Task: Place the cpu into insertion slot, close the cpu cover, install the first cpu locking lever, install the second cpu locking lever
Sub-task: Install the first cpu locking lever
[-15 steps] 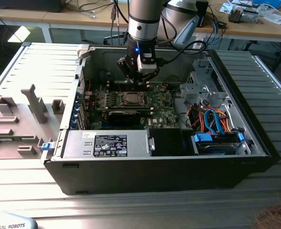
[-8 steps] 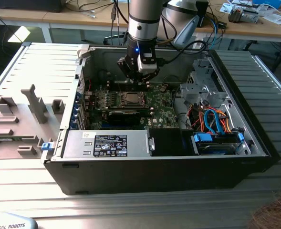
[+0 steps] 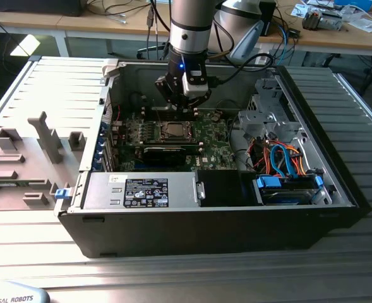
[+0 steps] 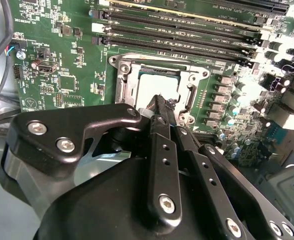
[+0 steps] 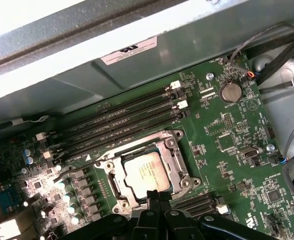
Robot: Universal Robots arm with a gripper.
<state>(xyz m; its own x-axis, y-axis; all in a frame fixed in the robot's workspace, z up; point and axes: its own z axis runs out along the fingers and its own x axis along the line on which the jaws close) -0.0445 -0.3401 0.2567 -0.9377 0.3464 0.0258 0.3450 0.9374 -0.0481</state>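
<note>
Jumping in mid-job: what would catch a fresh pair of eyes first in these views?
First, the gripper, its black fingers pressed together right at the edge of the cpu cover. Next, the cpu, silvery-topped, already seated in the insertion slot and framed by the lowered cover. In the exterior view all this sits mid-motherboard inside the open computer case, under the arm.

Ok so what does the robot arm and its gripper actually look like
The arm is a silver-grey metal tube with a black band, and a small blue light glows on the black wrist block below it. A white box sits on the wrist. The gripper is matte black, with slim linked bars held by silver screws.
</note>
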